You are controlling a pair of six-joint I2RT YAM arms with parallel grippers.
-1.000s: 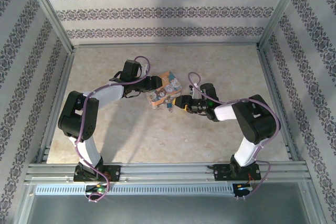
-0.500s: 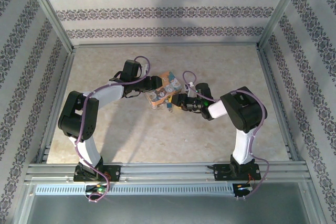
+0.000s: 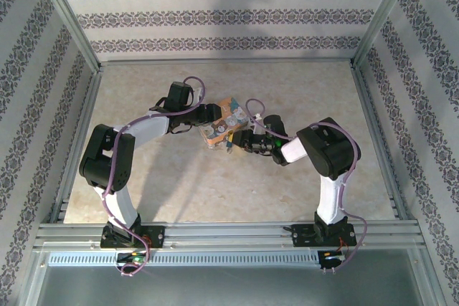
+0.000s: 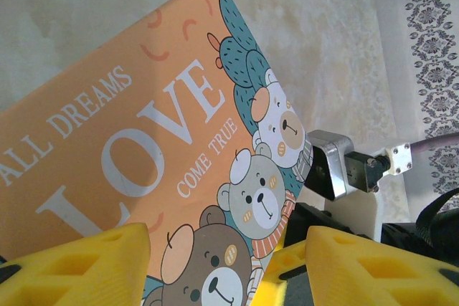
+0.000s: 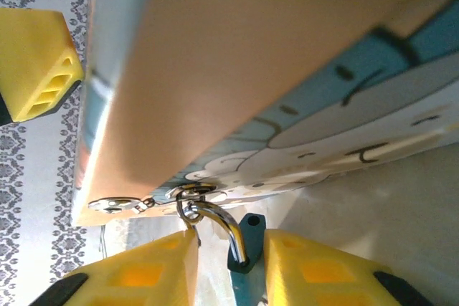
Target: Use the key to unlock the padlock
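The box [image 3: 224,121], a flat orange block lettered "LOVE" with cartoon bears [image 4: 143,148], is held tilted off the table, and my left gripper [image 3: 206,115] is shut on its left end. Its yellow fingers [image 4: 79,266] flank the block's near edge. Seen from the right wrist, the block's underside [image 5: 251,55] looms close. The padlock [image 5: 251,238], a tiny teal-blue piece, hangs below it; its curved silvery bar hooks through a metal ring [image 5: 192,193] on the block's edge. My right gripper [image 5: 231,249] is narrowly open around that piece, one pad touching it and a gap on the other side.
The beige table [image 3: 215,184] is fenced by aluminium rails [image 3: 373,127] and patterned walls. The two grippers nearly meet at the block; the right gripper's [image 3: 240,141] silver connector [image 4: 330,170] shows just past the block's edge. Open floor lies in front and to the far right.
My right arm has swung left, bringing its gripper up to the block's lower right edge and around the teal piece. The left arm and the block have stayed put.
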